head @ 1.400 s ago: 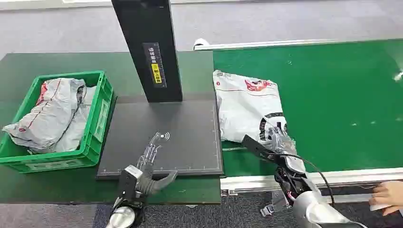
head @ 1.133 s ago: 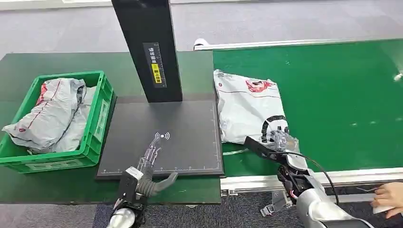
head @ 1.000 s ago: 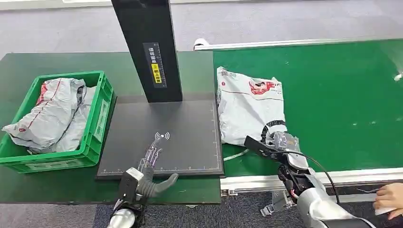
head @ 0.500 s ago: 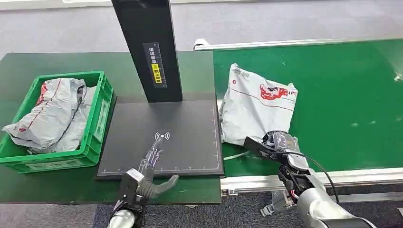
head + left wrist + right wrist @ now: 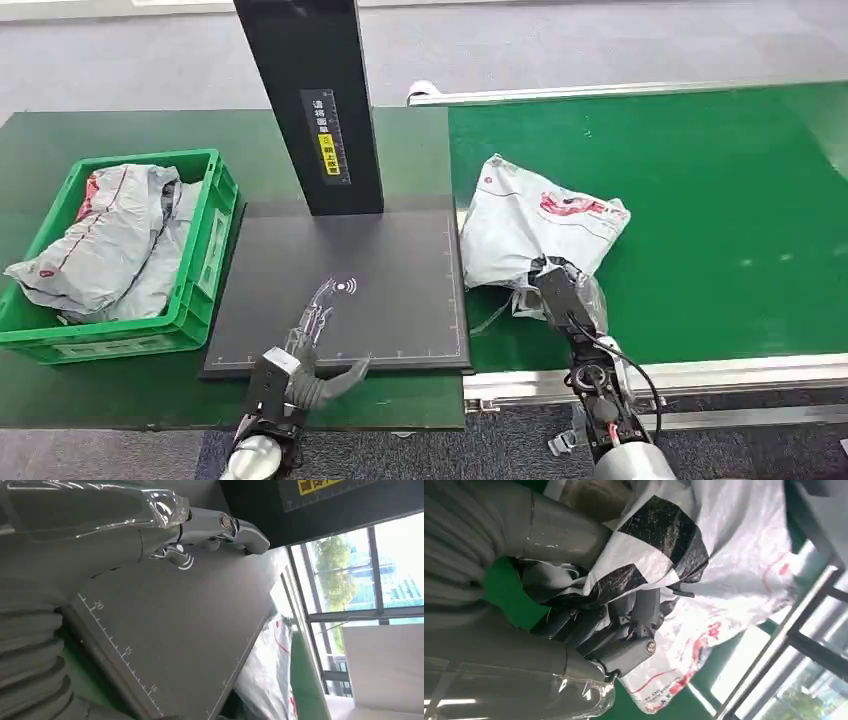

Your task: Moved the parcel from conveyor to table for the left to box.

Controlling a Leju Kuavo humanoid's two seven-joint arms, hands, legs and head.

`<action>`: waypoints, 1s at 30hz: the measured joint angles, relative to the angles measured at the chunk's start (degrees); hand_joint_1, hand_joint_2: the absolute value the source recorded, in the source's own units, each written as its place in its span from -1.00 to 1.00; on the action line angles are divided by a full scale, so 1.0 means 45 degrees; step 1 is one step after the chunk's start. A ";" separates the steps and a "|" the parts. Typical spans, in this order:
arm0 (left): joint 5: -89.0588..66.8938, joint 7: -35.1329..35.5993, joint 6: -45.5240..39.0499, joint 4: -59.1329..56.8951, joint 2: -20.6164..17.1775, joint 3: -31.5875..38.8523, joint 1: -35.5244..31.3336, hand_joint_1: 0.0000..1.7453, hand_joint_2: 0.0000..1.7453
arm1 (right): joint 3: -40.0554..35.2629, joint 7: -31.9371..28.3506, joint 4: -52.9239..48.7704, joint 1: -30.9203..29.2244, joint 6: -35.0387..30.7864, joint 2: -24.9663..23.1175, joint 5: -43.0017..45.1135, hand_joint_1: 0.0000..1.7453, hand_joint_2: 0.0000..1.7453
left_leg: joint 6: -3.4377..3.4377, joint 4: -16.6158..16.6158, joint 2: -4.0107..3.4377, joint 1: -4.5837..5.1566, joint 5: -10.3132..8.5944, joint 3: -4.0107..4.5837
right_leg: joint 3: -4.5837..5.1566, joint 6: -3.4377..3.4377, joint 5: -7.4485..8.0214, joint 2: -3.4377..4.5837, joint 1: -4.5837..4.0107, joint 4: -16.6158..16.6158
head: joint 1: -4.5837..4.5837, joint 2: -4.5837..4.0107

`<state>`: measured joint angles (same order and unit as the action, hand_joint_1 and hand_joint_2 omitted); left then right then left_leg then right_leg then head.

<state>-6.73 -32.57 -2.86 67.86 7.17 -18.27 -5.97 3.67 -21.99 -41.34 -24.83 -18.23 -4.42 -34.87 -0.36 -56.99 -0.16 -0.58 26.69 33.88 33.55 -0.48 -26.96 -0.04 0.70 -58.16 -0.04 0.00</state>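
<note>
Grips the near end of the parcel [image 5: 540, 225] with the right hand [image 5: 562, 298], fingers [image 5: 621, 630] curled tight into bunched plastic, the far end slumped on the green conveyor [image 5: 720, 200] just beside the black mat [image 5: 380, 290] on the table [image 5: 60, 140]. Best to lift enough to clear the mat's raised edge, then carry across toward the middle of the mat, keeping the film gathered so nothing slips out of the fist. Worth avoiding the black post [image 5: 310, 100] behind. Waits with the left hand [image 5: 300, 370] over the mat's near edge, fingers spread, holding nothing, well short of the green box [image 5: 205, 250], which already holds other bags.
</note>
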 measured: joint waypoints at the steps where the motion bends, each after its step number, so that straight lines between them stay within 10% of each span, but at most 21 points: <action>1: -0.0093 -0.0034 -0.0098 0.0049 0.0000 0.0039 0.0000 -1.00 1.00 | 0.0014 -0.0130 -0.0817 0.0416 0.0173 -0.0107 0.0529 1.00 1.00 | 0.0000 0.0000 0.0008 0.0000 0.0000 0.0004 | 0.0000 -0.0004 -0.0004 -0.0005 0.0000 0.0000 | 0.0000 -0.0005; 14: -0.2863 -0.0622 -0.1886 0.1541 -0.0209 0.1419 -0.0300 -1.00 1.00 | -0.0729 -0.0315 -0.9625 0.3247 0.1457 0.0054 0.2028 1.00 1.00 | -0.0001 0.0002 -0.0030 0.0004 -0.0005 0.0009 | -0.0002 -0.0002 0.0007 0.0006 0.0005 -0.0002 | 0.0005 -0.0005; 30: -0.1943 -0.0550 -0.1750 0.2410 -0.1107 0.3411 -0.1419 -1.00 1.00 | -0.5084 0.2011 -0.4774 -0.5242 0.5021 -0.0587 0.2834 1.00 1.00 | -0.0027 0.0003 -0.0031 -0.0005 -0.0071 0.0008 | 0.0017 0.0018 0.0047 0.0009 -0.0009 -0.0037 | 0.0000 0.0000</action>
<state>-15.48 -35.04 -10.73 78.71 2.19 -2.93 -12.35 -19.21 -12.94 -62.83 -48.42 4.37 -7.06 -22.12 -0.48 -56.97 -0.30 -0.61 26.37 33.92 33.63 -0.40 -26.75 0.00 0.66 -58.33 -0.05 0.00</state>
